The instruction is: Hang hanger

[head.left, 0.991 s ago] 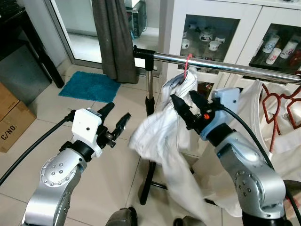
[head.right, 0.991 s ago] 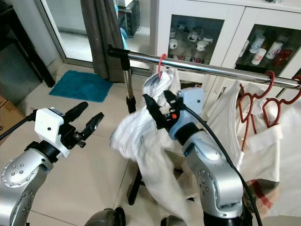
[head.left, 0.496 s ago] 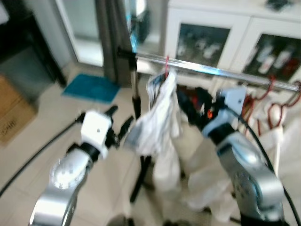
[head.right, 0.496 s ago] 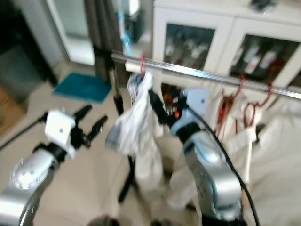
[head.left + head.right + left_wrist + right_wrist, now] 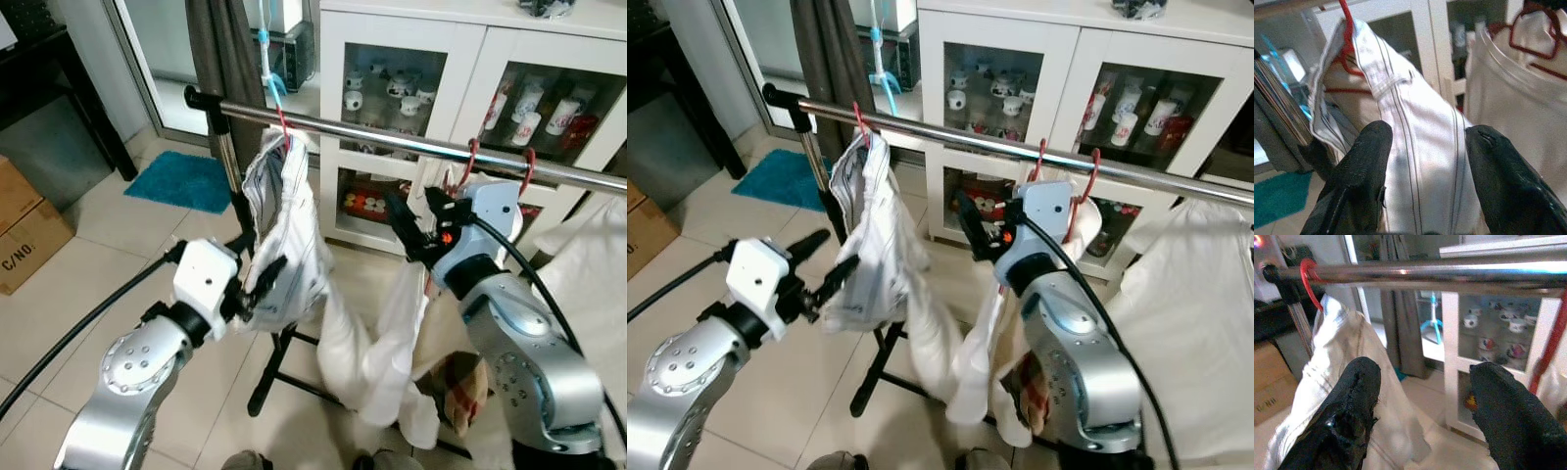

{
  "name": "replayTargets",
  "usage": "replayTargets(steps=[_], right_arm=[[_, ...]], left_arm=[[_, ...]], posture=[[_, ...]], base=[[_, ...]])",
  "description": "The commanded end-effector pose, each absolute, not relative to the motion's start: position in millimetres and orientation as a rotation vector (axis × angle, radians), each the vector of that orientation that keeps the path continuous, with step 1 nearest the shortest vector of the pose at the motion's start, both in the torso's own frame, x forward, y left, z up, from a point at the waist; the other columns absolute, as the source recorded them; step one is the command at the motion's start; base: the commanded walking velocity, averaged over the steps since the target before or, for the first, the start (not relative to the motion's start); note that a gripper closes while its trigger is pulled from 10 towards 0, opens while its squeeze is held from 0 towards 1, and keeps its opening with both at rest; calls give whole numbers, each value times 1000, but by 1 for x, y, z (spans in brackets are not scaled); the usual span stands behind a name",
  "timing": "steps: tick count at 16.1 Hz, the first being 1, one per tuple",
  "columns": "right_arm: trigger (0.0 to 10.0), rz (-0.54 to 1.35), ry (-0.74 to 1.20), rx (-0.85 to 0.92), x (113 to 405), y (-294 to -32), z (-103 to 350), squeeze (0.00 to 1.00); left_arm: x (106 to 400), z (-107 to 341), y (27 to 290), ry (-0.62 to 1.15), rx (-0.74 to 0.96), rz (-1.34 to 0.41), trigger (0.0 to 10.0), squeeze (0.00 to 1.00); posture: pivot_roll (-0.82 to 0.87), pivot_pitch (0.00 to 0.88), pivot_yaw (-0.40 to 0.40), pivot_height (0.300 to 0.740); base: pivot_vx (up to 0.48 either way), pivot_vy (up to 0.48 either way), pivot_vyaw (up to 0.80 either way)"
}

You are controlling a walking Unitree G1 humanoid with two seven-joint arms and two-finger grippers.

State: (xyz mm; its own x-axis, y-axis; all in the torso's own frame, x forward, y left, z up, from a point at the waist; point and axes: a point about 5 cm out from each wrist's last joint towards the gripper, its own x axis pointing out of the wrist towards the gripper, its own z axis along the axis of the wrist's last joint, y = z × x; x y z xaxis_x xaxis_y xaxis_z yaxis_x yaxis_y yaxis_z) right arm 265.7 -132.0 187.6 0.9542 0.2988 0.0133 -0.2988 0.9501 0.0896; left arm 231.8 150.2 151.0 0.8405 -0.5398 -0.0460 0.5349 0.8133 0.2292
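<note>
A red hanger [image 5: 282,121] hooks over the chrome rail [image 5: 392,140] near its left end. A white striped shirt [image 5: 286,227] hangs from it. My left gripper [image 5: 257,274] is open at the shirt's lower left, its fingertips against the cloth. In the left wrist view the shirt [image 5: 1420,147] lies between the two spread fingers [image 5: 1364,166]. My right gripper [image 5: 409,227] is open and holds nothing. It stands under the rail, to the right of the shirt and apart from it. The right wrist view looks along the rail [image 5: 1425,275] to the hanger's hook [image 5: 1309,281].
Two more red hangers [image 5: 472,162] with white garments hang further right on the rail. A white glass-door cabinet [image 5: 392,88] of cups stands behind. The rack's black post [image 5: 227,166] and foot, a dark curtain [image 5: 220,49], a blue mat [image 5: 186,181] and a cardboard box [image 5: 24,235] lie left.
The whole view has shifted. My right gripper, earlier against the shirt under the hook, now stands apart to its right. The left gripper has come up against the shirt.
</note>
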Motion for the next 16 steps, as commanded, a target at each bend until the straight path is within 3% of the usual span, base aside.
replayTargets(steps=[1,3,5,11,12,13,16], right_arm=[[10000,298,-20,95,267,-133,198,0],[10000,228,-5,105,268,-144,204,0],[10000,147,65,2,264,-156,202,0],[10000,129,182,-103,255,-168,205,0],[10000,161,128,-76,255,-165,215,176],[10000,185,111,-56,254,-164,219,1000],[10000,205,132,-77,245,-169,228,1000]], left_arm=[[231,153,150,-20,243,-586,10000,0],[231,152,147,-18,236,-621,10000,0],[229,151,144,-14,222,-651,10000,0],[223,145,130,8,228,-763,10000,0],[221,146,128,6,222,-787,10000,0],[221,146,128,5,222,-790,10000,0],[221,146,128,8,232,-798,10000,0]], posture=[[-32,108,45,740],[-42,115,51,740],[-51,118,51,740],[-83,127,49,740],[-83,126,49,740],[-84,124,50,740],[-90,120,54,740]], base=[[0,0,0],[0,0,0],[0,0,0],[0,0,0],[0,0,0],[0,0,0],[0,0,0]])
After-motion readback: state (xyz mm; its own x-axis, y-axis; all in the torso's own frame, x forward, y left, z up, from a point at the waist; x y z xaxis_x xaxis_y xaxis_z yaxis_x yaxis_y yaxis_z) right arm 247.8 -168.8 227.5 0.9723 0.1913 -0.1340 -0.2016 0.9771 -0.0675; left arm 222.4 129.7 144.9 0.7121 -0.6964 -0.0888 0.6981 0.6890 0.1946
